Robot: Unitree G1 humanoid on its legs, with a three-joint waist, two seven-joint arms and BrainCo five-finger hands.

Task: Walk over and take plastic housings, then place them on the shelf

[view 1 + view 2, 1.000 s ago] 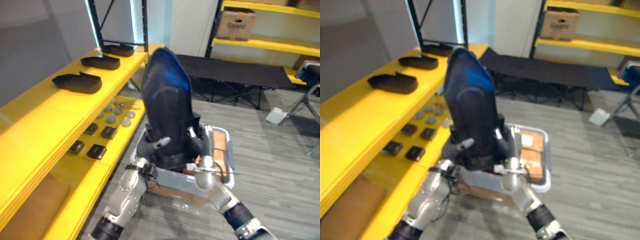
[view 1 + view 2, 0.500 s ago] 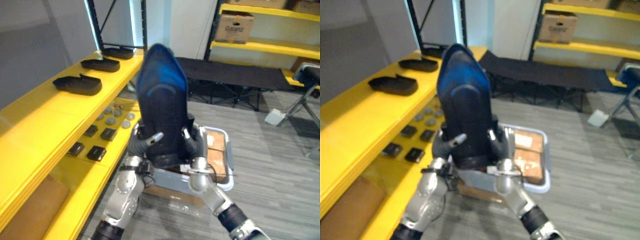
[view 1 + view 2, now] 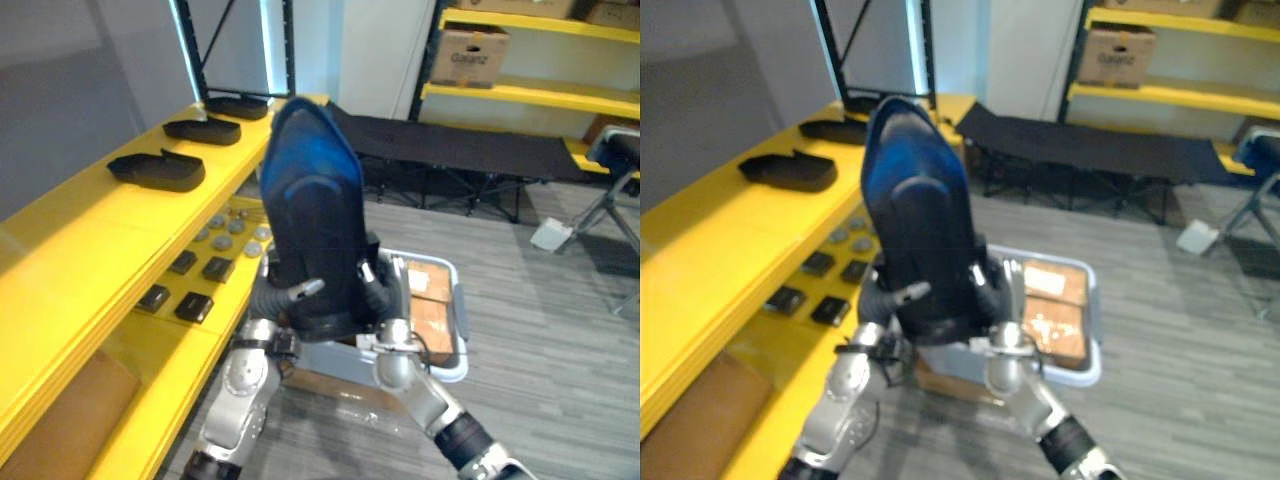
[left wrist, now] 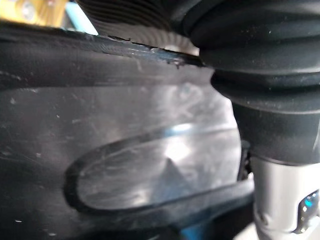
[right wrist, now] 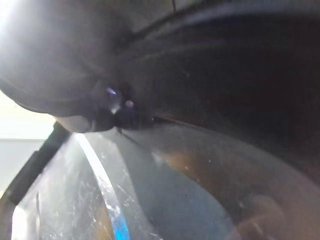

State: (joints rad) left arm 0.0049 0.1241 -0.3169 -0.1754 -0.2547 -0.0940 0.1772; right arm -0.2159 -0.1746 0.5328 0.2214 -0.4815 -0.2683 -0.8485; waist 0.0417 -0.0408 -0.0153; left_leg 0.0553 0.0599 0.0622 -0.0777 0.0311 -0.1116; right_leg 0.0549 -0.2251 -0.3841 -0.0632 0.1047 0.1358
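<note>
A tall black housing (image 3: 312,215) was held upright at the centre of the head views. It was clamped at its lower end between the left hand (image 3: 290,296) and the right hand (image 3: 372,283), both closed on its edges. With the grip so low on so tall a piece, it was judged that it could tip or slip if swung toward 9 o'clock, or be knocked against the yellow shelf (image 3: 90,250). Three other housings (image 3: 157,168) were lined up on that shelf from 9 to 11 o'clock, above small parts (image 3: 195,305). A crate (image 3: 455,330) was seen on the grey floor (image 3: 540,330) at 5 o'clock, and a black cot (image 3: 470,150) at 1 o'clock.
</note>
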